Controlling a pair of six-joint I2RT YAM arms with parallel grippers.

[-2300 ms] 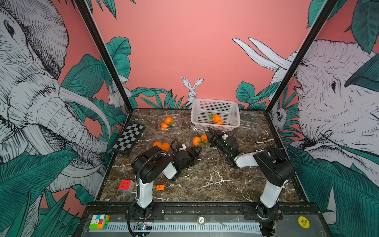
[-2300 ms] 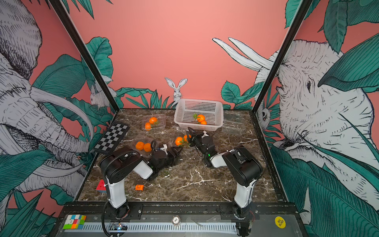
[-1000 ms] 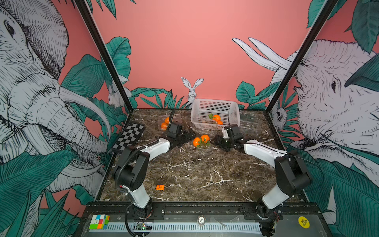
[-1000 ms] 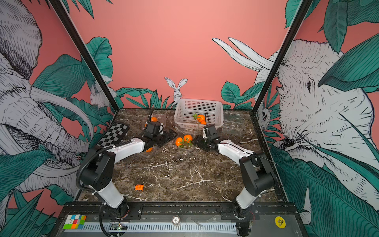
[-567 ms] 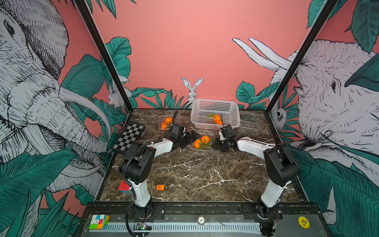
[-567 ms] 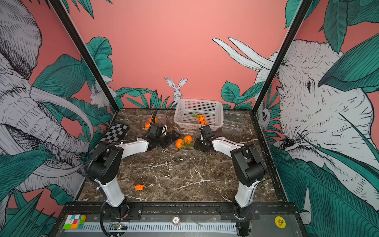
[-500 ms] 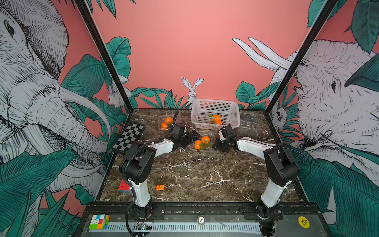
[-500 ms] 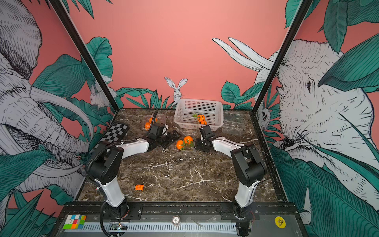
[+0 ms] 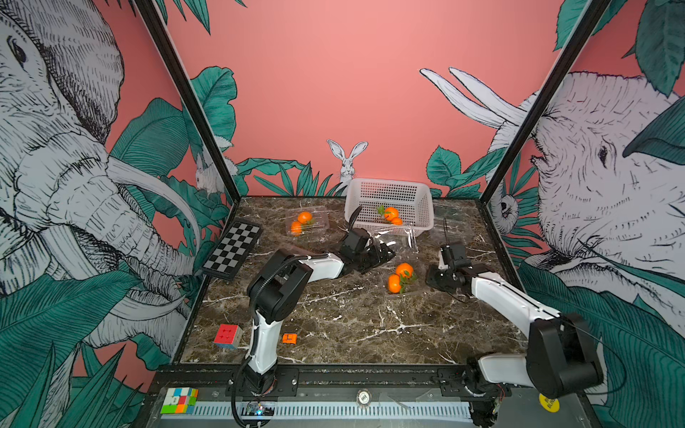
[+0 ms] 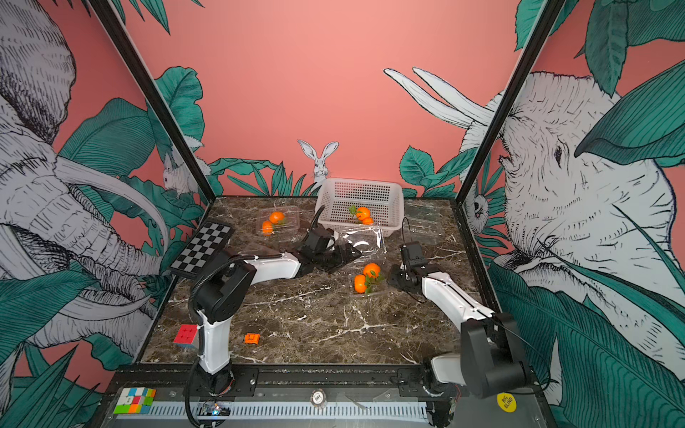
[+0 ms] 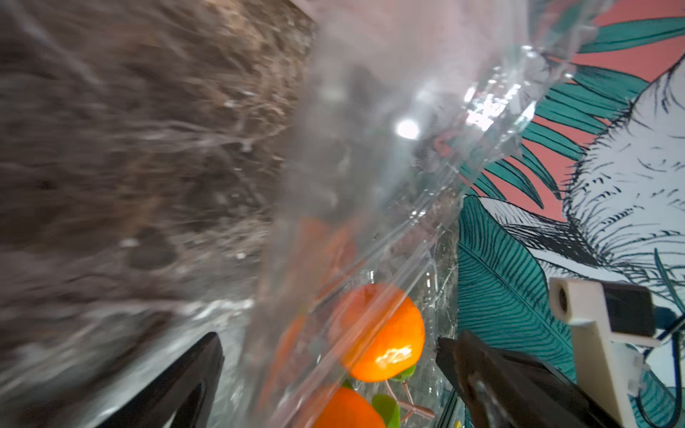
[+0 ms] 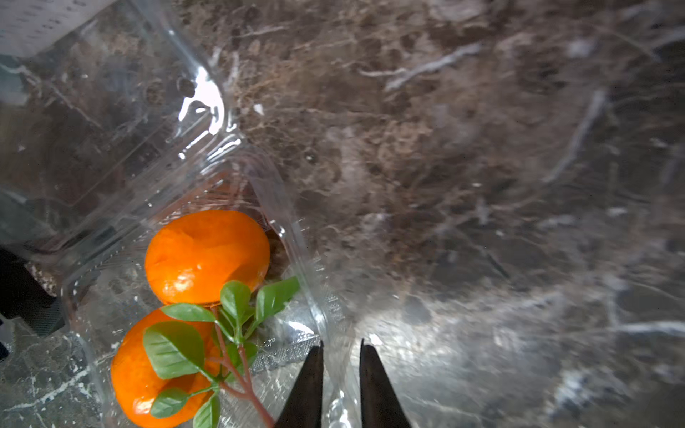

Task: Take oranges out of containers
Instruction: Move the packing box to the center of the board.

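Noting: right tool is pinching container at rim; left tool is hovering spread wide by lid. Advice: anchoring base firmly, then reaching left for oranges.

My two top eyes sit high at the front, side by side, and look down over my whole table toward the back wall. My two wrist eyes sit very close to the table, and both see the same two oranges in the clear box, from different sides.
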